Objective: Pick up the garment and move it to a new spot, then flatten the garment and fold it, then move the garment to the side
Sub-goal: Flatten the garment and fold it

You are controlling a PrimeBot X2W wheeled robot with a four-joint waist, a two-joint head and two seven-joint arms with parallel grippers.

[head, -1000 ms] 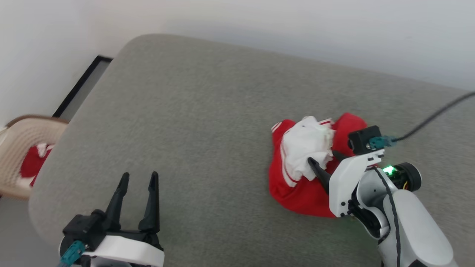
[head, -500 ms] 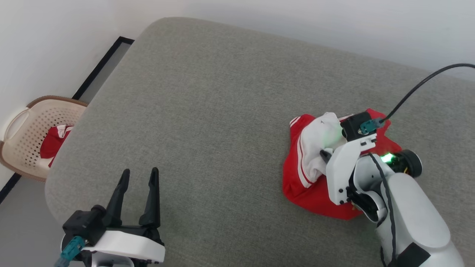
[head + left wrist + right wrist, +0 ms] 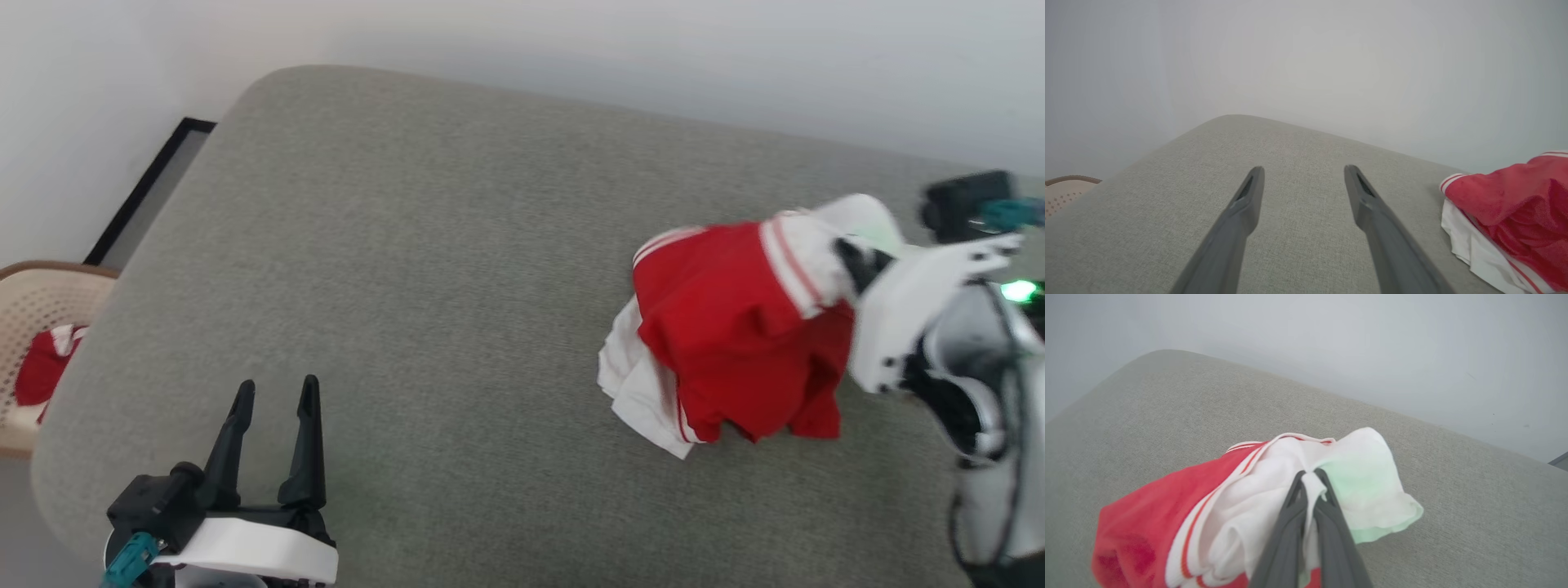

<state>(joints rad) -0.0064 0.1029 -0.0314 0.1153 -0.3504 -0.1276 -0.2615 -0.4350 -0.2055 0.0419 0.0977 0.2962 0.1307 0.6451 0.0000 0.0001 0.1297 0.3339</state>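
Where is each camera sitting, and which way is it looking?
Head view: on the robot's head, looking forward and down at the grey cushion; shows the open left gripper and the right gripper shut on the garment.
Left wrist view: on the left wrist, looking along its spread fingers across the cushion toward the wall.
Right wrist view: on the right wrist, looking along its fingers, shut on the garment's white cloth.
Shared: head and left wrist views both catch the basket.

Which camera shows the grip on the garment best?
Right wrist view: jaws of the right gripper pinch the garment at a white fold. Head view blurs it; left wrist view catches its hanging side.
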